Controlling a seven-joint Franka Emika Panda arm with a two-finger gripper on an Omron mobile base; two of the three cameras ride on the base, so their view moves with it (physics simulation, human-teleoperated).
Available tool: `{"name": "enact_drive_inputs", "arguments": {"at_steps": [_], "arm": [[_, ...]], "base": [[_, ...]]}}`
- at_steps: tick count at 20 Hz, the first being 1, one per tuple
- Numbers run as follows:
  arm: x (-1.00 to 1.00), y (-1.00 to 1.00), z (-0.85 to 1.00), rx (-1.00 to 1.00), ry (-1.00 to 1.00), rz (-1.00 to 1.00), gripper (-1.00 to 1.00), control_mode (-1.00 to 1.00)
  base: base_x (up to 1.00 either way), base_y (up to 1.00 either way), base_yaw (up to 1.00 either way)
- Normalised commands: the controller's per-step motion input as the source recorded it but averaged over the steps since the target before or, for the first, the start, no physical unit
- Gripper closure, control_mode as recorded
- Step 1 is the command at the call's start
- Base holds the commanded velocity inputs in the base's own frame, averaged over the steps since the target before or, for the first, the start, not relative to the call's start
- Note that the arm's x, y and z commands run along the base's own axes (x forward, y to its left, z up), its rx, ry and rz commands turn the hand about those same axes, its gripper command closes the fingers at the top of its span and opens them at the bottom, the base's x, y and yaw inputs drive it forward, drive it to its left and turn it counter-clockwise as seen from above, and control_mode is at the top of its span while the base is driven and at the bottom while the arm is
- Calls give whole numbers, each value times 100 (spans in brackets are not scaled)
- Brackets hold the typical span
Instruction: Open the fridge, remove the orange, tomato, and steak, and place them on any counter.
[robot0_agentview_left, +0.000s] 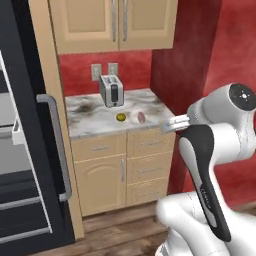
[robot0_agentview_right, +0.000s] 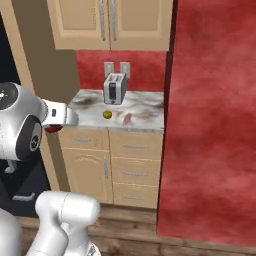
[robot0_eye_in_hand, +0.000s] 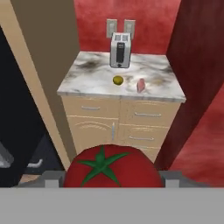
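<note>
A white robot arm's two-finger gripper (robot0_eye_in_hand: 112, 181) holds a glossy red tomato (robot0_eye_in_hand: 111, 167) with a green star-shaped stem, jaws spread wide around it, in front of the white-grey marbled stone counter (robot0_eye_in_hand: 92, 74). On the counter, a small yellowish-orange fruit (robot0_eye_in_hand: 117, 80) and a flat pinkish-red steak (robot0_eye_in_hand: 141, 85) lie near each other before a steel toaster (robot0_eye_in_hand: 120, 50). The dark navy-black fridge (robot0_agentview_left: 30, 150) stands open at left.

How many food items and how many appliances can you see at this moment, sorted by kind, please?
Fruit and vegetables: 2, the orange on the counter, the tomato held between the gripper fingers.
Meat: 1, the steak on the counter.
Appliances: 2, the toaster, the fridge with its door open.
Total: 5
</note>
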Motion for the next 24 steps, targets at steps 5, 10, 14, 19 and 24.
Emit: {"name": "enact_drive_inputs", "arguments": {"at_steps": [5,10,14,19,24], "arm": [[0,0,0,0,0,0,100,100],[0,0,0,0,0,0,100,100],[0,0,0,0,0,0,100,100],[0,0,0,0,0,0,100,100],[0,0,0,0,0,0,100,100]], "base": [[100,-1,0],[99,0,0],[75,-3,0],[56,0,0],[23,0,0]]}}
